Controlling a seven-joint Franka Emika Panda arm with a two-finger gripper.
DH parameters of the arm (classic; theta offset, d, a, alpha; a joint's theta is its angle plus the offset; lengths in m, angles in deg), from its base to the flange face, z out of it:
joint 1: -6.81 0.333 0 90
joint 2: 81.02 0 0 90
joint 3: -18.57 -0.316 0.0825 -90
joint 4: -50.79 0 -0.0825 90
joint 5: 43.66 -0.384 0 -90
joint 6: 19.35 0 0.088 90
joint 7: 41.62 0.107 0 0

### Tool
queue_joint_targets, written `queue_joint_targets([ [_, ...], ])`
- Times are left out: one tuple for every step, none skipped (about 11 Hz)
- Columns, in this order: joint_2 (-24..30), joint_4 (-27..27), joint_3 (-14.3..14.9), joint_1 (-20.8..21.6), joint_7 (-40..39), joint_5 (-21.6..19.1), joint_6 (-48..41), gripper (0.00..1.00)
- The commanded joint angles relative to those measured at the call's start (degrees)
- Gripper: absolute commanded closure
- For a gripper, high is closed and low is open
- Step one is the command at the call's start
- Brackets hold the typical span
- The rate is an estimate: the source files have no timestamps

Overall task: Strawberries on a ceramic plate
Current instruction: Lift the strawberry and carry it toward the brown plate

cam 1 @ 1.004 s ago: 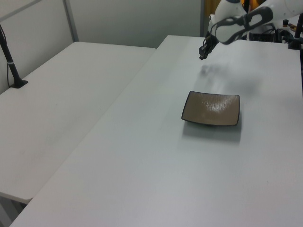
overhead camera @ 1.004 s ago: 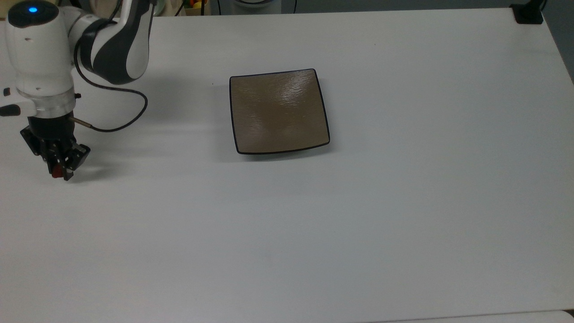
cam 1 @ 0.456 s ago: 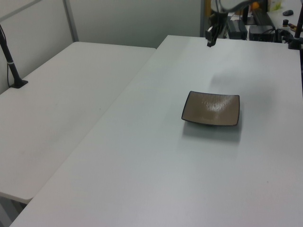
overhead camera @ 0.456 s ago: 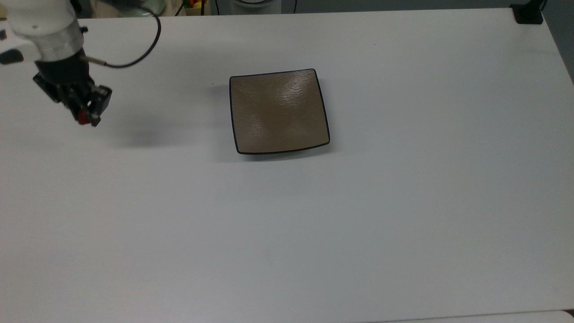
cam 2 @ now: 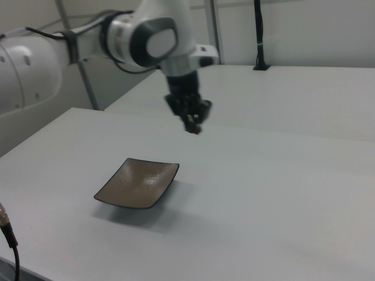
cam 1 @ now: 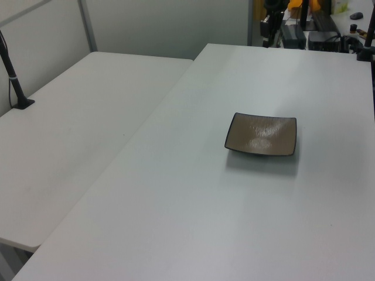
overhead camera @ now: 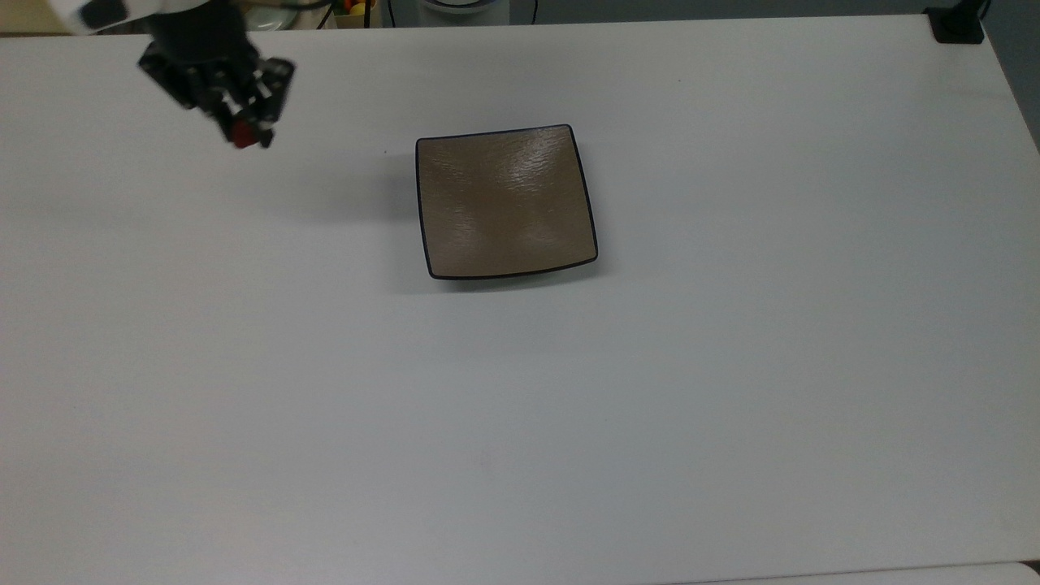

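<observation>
Since the earlier frames the gripper (overhead camera: 244, 134) has been travelling up and toward the top view's right, rising from low over the table (overhead camera: 569, 422) near that view's left edge to a spot near the far edge, closer to the ceramic plate (overhead camera: 505, 203). Its fingers are clamping the strawberry (overhead camera: 241, 135), which is showing as a small red blob between the tips, pointing downward and well clear of the table surface.

From the gripper, the ceramic plate is lying off to the top view's right and slightly lower in that view, still well apart from it and bare. In the right view the gripper (cam 2: 192, 126) is hanging beyond the plate (cam 2: 138, 183), above and toward the right view's right of it, with the red fruit (cam 2: 193, 128) just peeking out at the fingertips. In the left view the plate (cam 1: 262, 134) is sitting flat on the table, while the gripper (cam 1: 267, 36) is hanging at the table's far end, dark against the clutter behind.
</observation>
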Motion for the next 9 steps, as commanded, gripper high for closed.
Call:
queue_joint_targets([
  [6.2,-6.1,0.6,5.7,-0.9,-0.7,-3.1,0.82],
  [7.7,-7.3,0.6,7.5,-2.9,-0.7,-3.4,0.82],
  [9.6,-9.3,0.6,9.6,-4.2,-0.7,-3.7,0.82],
  [11.2,-11.5,0.6,11.9,-4.5,-0.7,-3.5,0.83],
  [11.6,-13.0,0.6,13.3,-5.2,-0.7,-3.2,0.83],
  [11.6,-14.2,0.7,15.3,-5.6,-0.7,-2.9,0.83],
  [11.5,-15.3,0.7,16.8,-5.7,-0.6,-2.8,0.83],
  [11.5,-16.3,0.7,18.1,-5.9,-0.6,-2.8,0.83],
  [11.3,-17.4,0.7,18.6,-8.0,-0.6,-2.5,0.84],
])
